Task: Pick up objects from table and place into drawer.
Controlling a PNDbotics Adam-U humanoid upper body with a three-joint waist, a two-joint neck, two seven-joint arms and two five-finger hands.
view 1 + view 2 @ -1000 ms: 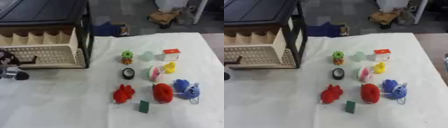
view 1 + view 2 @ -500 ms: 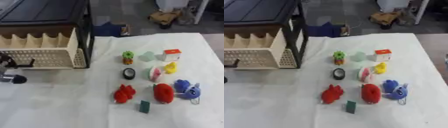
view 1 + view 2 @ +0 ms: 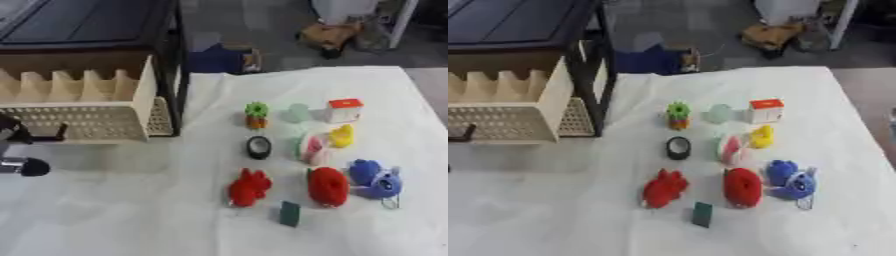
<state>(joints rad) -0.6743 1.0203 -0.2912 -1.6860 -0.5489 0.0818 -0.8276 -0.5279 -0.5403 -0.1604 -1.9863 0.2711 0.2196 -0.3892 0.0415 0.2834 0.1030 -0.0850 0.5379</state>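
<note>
Left hand: we are seeing our left hand (image 3: pixel 17 150) only at the left edge, beside the drawer front; whether its fingers are curled or straight, we cannot tell. It has slid outward since a second ago.
Right hand: it is showing in neither view.
Drawer: the cream slatted drawer (image 3: pixel 83 107) is standing pulled out of the black cabinet (image 3: pixel 87 22), so we are judging it ready for loading.
Toys: on the white cloth (image 3: pixel 131 215), all untouched, are lying a red round toy (image 3: pixel 329 186), blue plush (image 3: pixel 376 179), red figure (image 3: pixel 248 187), yellow duck (image 3: pixel 342 135), black tape roll (image 3: pixel 258 147), dark green block (image 3: pixel 290 213).
Hidden: the drawer's inside is blurring out.
</note>
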